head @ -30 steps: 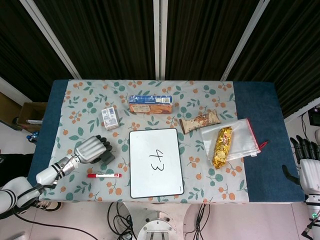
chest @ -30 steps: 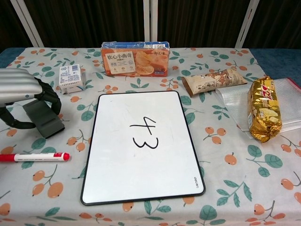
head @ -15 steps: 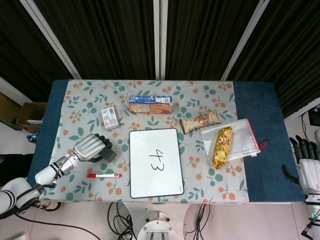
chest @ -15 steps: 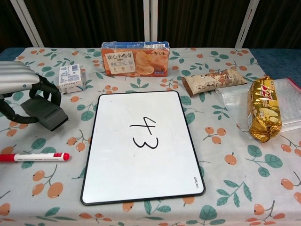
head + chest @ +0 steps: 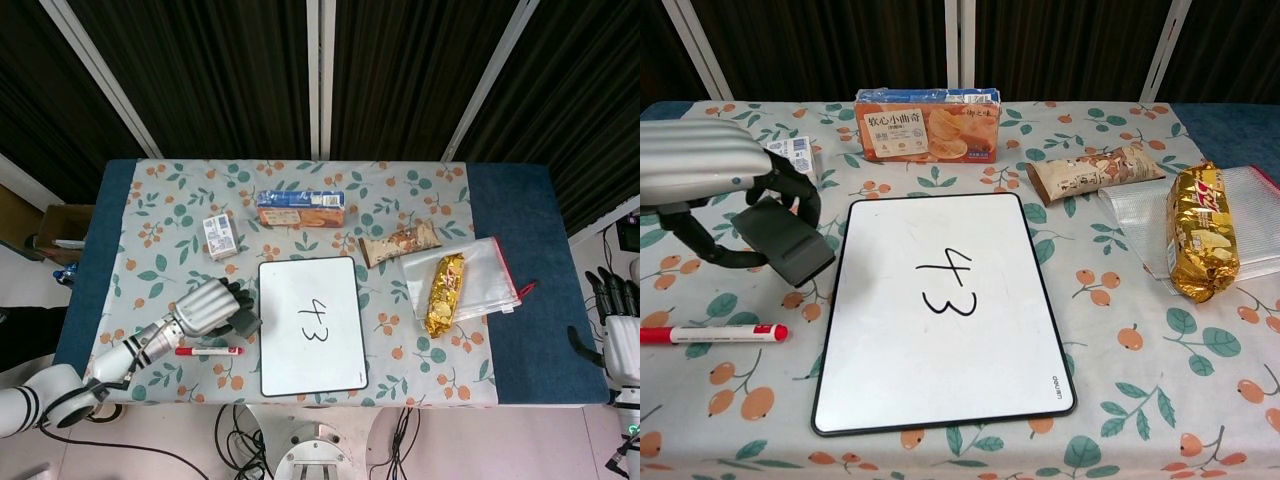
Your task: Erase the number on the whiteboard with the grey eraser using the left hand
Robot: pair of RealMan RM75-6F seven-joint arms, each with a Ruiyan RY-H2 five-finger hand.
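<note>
Grey eraser (image 5: 785, 243) in L hand (image 5: 710, 178), beside whiteboard (image 5: 890, 340) edge

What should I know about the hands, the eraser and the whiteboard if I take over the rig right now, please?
Left hand: holds the grey eraser, just off the whiteboard's left edge.
Right hand: off the table's right edge, nothing in it; fingers too small to judge.
Whiteboard: flat at the table's front centre, "43" fully legible. A red marker lies to its left.
Done: eraser picked up and brought next to the board.
Left: move the eraser over the digits and wipe until both are gone.
</note>
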